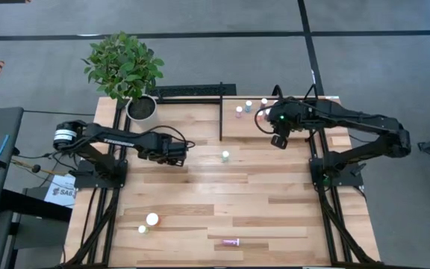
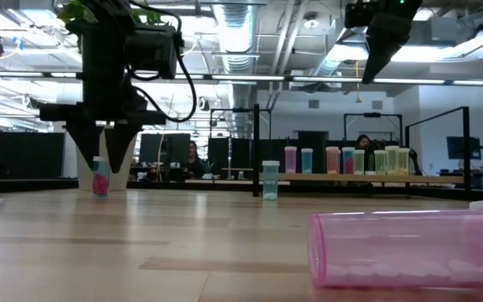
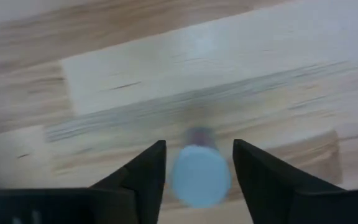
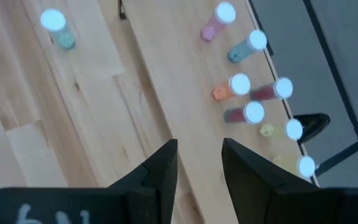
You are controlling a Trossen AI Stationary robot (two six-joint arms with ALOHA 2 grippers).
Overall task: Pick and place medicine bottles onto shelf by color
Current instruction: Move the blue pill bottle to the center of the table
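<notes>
The left gripper (image 3: 197, 171) stands low over the table, on the side of the shelf (image 1: 290, 128) nearer the plant pot (image 1: 142, 109), with its two fingers on either side of a small white-capped bottle (image 3: 199, 176). The fingers stand part open and do not seem to press the bottle yet (a thin gap shows on each side), so I judge the grasp is not made. In the low view this bottle (image 2: 101, 179) stands upright between the finger tips.

The right gripper (image 4: 199, 168) hangs high above the shelf, about half open and holding nothing. Several bottles (image 4: 241, 84) already stand together on the shelf below it. One teal bottle (image 1: 225, 156) waits just off the shelf, and a pink one (image 2: 409, 247) lies on its side far from it.

The risk: if one finger meets the cap first, the light bottle may tip or slide away.

I can read no complete writing; only cut white marks on both wrist housings.
</notes>
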